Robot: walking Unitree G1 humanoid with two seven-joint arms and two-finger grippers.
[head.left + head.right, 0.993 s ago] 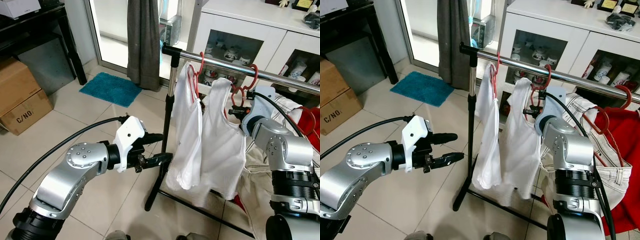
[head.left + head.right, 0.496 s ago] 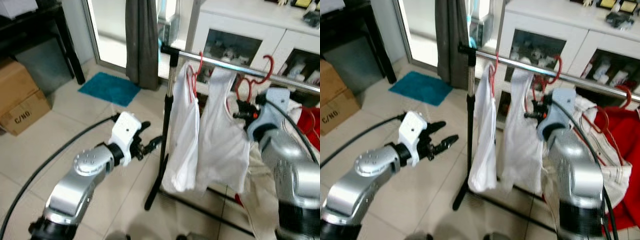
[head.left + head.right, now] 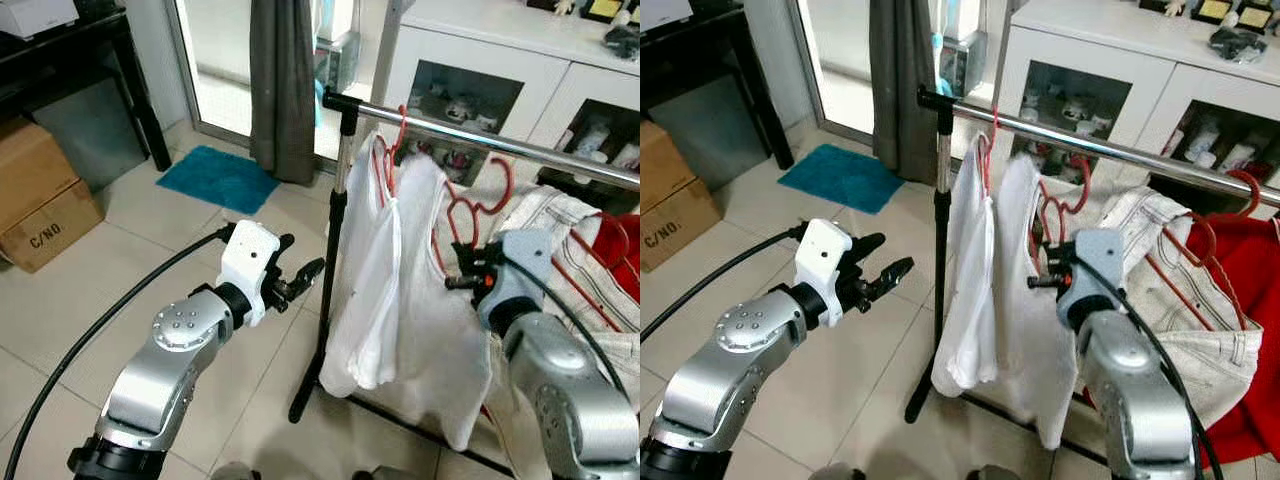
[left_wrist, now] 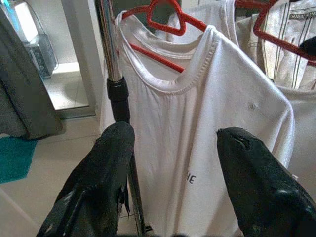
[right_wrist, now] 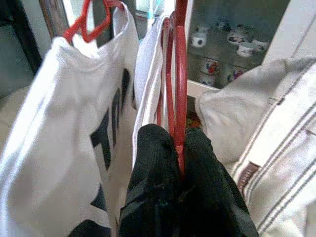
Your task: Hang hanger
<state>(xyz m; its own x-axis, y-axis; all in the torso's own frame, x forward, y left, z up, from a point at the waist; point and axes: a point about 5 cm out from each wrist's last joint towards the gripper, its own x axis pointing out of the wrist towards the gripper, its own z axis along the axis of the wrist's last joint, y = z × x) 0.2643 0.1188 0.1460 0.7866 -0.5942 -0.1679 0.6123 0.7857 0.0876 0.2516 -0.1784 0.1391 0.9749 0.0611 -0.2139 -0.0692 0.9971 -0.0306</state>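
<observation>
My right gripper [image 3: 462, 281] is shut on the lower part of a red hanger [image 3: 470, 212] that carries a white shirt [image 3: 430, 310]. The right wrist view has the red wire pinched between the black fingers [image 5: 153, 148]. The hanger's hook sits just below and in front of the chrome rail [image 3: 560, 157]; I cannot tell if it touches. Another white T-shirt [image 3: 365, 260] hangs from a red hanger [image 3: 388, 150] on the rail near its left end. My left gripper [image 3: 300, 275] is open, held left of the rack's pole [image 3: 335, 230].
White striped trousers [image 3: 590, 215] and a red garment [image 3: 1250, 300] hang further right on the rail. A white glass-door cabinet [image 3: 480, 80] stands behind. A grey curtain [image 3: 285, 80], blue mat [image 3: 220, 178], cardboard boxes [image 3: 40, 200] and a black table [image 3: 70, 50] lie left.
My right gripper has come towards me with the hanger and shirt; the hook is now in front of the rail. My left gripper pulled back slightly from the pole.
</observation>
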